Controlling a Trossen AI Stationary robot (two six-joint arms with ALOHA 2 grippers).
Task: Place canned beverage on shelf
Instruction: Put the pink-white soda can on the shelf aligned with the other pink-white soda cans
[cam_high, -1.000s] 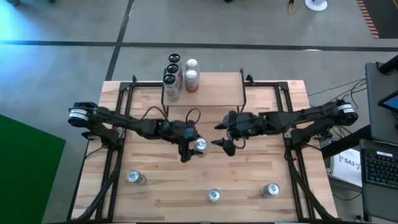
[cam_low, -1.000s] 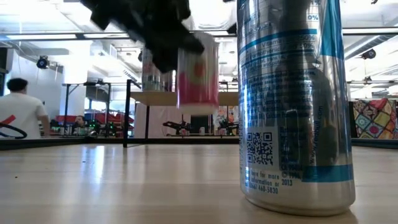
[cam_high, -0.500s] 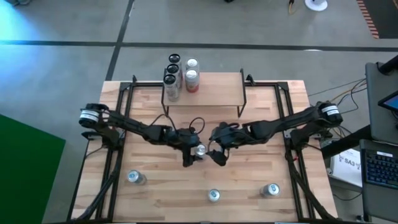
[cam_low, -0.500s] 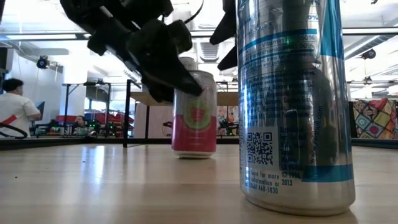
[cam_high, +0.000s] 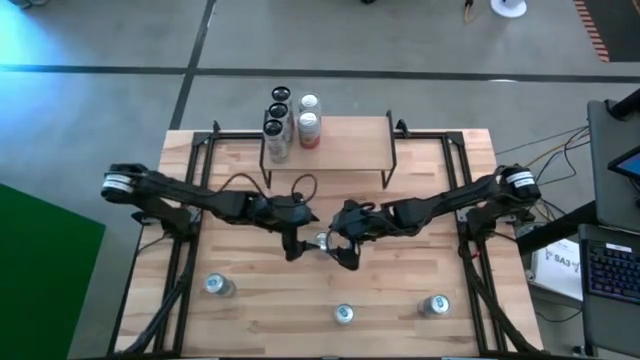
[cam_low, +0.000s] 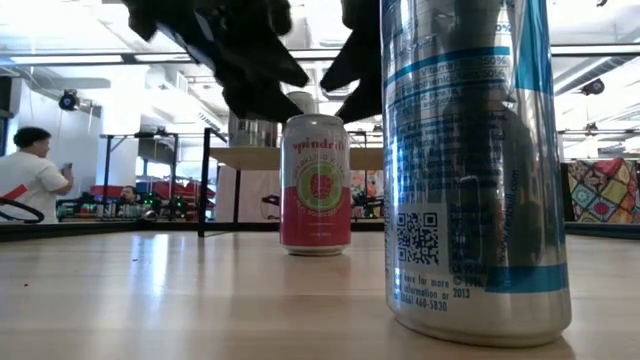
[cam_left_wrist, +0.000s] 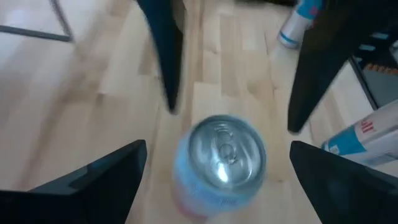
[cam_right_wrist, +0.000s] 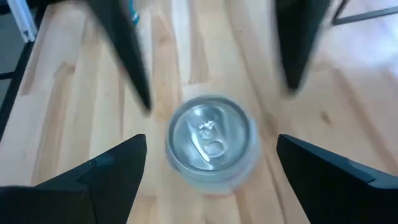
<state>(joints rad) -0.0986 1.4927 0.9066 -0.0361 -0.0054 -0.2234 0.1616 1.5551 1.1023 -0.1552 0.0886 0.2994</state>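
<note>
A pink canned beverage (cam_high: 322, 241) (cam_low: 315, 185) stands upright on its base at the middle of the tabletop, with no gripper touching it. My left gripper (cam_high: 299, 240) hovers open just left of and above the can. My right gripper (cam_high: 343, 246) is open too, just to the can's right. In both wrist views the silver can top (cam_left_wrist: 221, 158) (cam_right_wrist: 211, 140) shows between wide-spread fingers with a gap on each side. The shelf (cam_high: 340, 135) stands at the table's far middle.
Several cans (cam_high: 285, 115) cluster at the shelf's far left corner. Three more cans (cam_high: 218, 286) (cam_high: 343, 315) (cam_high: 433, 305) stand along the near edge; the middle one (cam_low: 470, 170) fills the low view's foreground. A person (cam_low: 30, 180) is in the room beyond.
My left gripper has lowered the pink can from the air onto the table, let go of it, opened and drawn back a little toward the table's left. My right gripper has come down and toward the can from the right. The can now stands free and upright.
</note>
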